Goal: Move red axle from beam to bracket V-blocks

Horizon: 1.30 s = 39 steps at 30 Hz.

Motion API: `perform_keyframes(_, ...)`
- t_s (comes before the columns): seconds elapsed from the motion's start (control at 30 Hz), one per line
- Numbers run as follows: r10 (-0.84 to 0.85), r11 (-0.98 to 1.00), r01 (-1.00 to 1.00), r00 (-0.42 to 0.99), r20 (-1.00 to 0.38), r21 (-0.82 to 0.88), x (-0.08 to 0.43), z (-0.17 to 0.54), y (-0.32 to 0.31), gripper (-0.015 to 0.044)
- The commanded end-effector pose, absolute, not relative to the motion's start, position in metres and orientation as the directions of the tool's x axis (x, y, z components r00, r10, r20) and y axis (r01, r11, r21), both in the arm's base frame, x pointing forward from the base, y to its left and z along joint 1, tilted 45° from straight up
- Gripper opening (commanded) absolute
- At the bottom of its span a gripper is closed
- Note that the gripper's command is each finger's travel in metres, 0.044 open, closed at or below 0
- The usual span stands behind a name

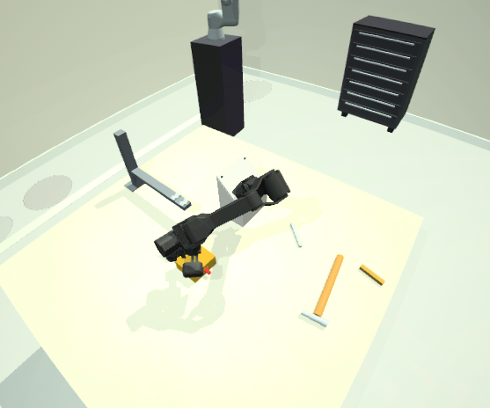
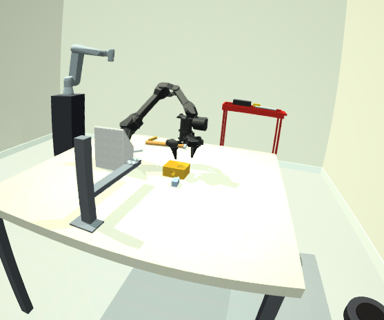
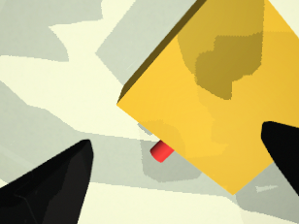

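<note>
The beam, a yellow block (image 1: 208, 258) (image 2: 182, 167) (image 3: 170, 96), sits on the table. The red axle (image 1: 207, 271) (image 3: 161, 151) sticks a short way out of one side; the rest is hidden inside. The opposite side shows a round hole in the exterior view, with a small blue-grey block (image 2: 175, 182) in front of it. My gripper (image 2: 183, 157) (image 3: 177, 139) is open and empty above the beam, fingers pointing down; the axle stub lies between the fingertips in the wrist view, below them. The grey bracket (image 1: 157, 185) (image 2: 114, 177) carries pale V-blocks (image 1: 179, 199) (image 2: 134, 161) at its arm's end, and they are empty.
The bracket's tall post (image 1: 126, 151) (image 2: 85, 179) stands at its far end from the V-blocks. A pale panel (image 1: 226, 193) (image 2: 109, 148) stands by my arm's base. A hammer (image 1: 330, 283), a thin metal rod (image 1: 296, 235) and a short orange bar (image 1: 371, 274) lie on the table.
</note>
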<state>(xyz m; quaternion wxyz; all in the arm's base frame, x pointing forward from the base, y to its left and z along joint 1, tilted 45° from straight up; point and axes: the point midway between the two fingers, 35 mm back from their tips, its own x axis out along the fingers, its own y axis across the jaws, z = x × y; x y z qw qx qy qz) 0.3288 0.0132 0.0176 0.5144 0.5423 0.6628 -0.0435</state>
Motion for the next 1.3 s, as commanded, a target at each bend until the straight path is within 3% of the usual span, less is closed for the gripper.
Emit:
perform_keyframes(0.0,0.696,-0.107,0.993,0.106,-0.710,0.043,0.312,0.040,0.048,0.0440)
perform_keyframes(1.27,0.696,-0.158,0.987,0.106,-0.710,-0.007,0.316,0.019,0.069,0.0440)
